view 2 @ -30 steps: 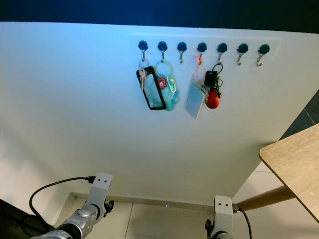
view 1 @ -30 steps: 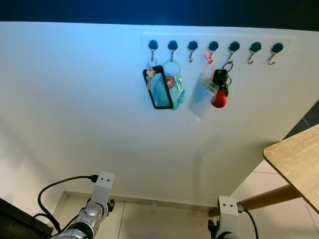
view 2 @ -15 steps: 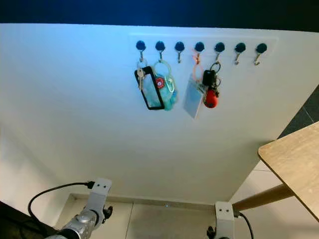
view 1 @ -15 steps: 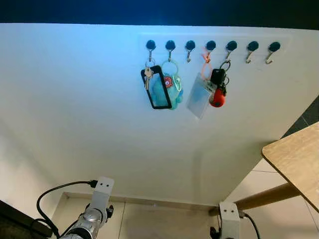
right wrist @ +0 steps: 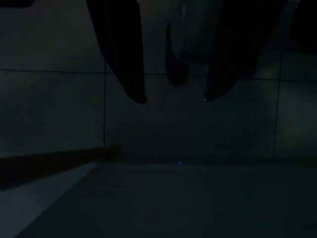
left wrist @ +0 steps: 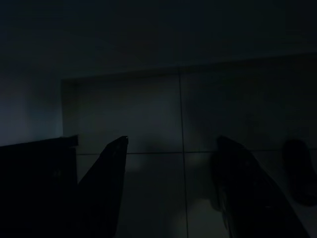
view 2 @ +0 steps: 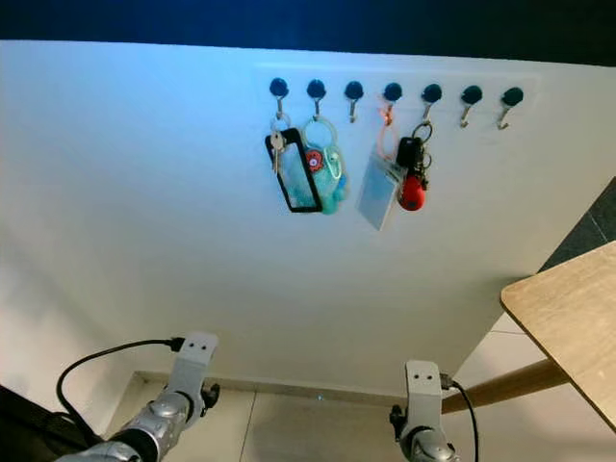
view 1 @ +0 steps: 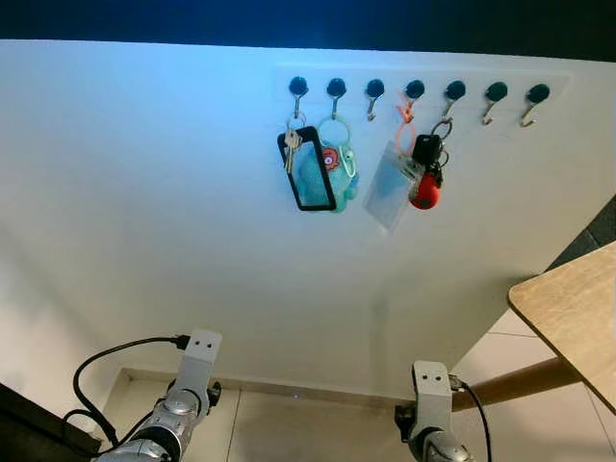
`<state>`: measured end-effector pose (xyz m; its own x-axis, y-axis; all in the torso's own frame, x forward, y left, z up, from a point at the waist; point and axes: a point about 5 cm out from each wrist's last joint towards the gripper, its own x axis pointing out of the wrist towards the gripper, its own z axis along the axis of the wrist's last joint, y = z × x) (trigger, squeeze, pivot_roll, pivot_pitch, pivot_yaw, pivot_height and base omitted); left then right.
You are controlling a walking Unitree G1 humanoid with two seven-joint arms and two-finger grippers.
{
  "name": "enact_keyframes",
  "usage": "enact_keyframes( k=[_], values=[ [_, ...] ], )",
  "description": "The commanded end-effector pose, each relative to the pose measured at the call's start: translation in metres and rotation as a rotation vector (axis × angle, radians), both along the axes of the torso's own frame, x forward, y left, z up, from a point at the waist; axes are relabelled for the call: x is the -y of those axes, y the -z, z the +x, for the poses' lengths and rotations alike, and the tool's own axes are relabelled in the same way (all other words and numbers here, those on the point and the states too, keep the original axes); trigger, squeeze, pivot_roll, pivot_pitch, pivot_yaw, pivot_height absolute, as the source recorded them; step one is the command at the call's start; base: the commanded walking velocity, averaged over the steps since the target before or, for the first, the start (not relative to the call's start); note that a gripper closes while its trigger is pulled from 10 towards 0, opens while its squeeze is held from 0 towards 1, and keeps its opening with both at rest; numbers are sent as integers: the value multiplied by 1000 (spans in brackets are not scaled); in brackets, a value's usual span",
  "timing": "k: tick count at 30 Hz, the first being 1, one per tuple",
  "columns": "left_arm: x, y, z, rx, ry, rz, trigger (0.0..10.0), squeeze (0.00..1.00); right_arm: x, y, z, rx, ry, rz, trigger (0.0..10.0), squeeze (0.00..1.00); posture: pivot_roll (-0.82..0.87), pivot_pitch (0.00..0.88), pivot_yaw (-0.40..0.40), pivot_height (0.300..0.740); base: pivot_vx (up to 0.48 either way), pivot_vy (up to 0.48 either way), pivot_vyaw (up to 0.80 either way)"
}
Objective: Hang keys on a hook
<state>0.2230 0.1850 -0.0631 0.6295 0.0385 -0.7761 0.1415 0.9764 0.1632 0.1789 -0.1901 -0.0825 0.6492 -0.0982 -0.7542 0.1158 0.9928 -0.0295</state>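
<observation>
Right arm has risen slightly since earlier. Keys (view 1: 291, 146) hang on leftmost hook (view 1: 298, 89). Left gripper (left wrist: 171, 188) and right gripper (right wrist: 173, 99) both spread, empty, low. Risk: careless lift could brush hanging items.

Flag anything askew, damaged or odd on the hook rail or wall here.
Nothing looks damaged. The clear badge holder hangs tilted on its orange loop, and the black-framed card also slants against the teal plush keychain. Two hooks at the right end are bare.
</observation>
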Motion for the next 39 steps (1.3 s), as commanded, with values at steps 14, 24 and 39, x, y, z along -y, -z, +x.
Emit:
enact_keyframes(
  k=[14, 24, 39],
  values=[
    [-1, 7, -11, -40, 12, 11, 10000, 0, 7, 7, -19, -39, 33, -5, 10000, 0, 9, 0, 17, 740, 0, 0, 0],
    [5, 3, -4, -19, 28, -3, 10000, 0, 4, 1, -7, 31, 7, 3, 10000, 0, 11, 4, 34, 740, 0, 0, 0],
    [-1, 8, -14, -30, 33, 14, 10000, 0, 2, 9, -25, -24, -21, 7, 10000, 0, 27, 8, 12, 740, 0, 0, 0]
  ],
)
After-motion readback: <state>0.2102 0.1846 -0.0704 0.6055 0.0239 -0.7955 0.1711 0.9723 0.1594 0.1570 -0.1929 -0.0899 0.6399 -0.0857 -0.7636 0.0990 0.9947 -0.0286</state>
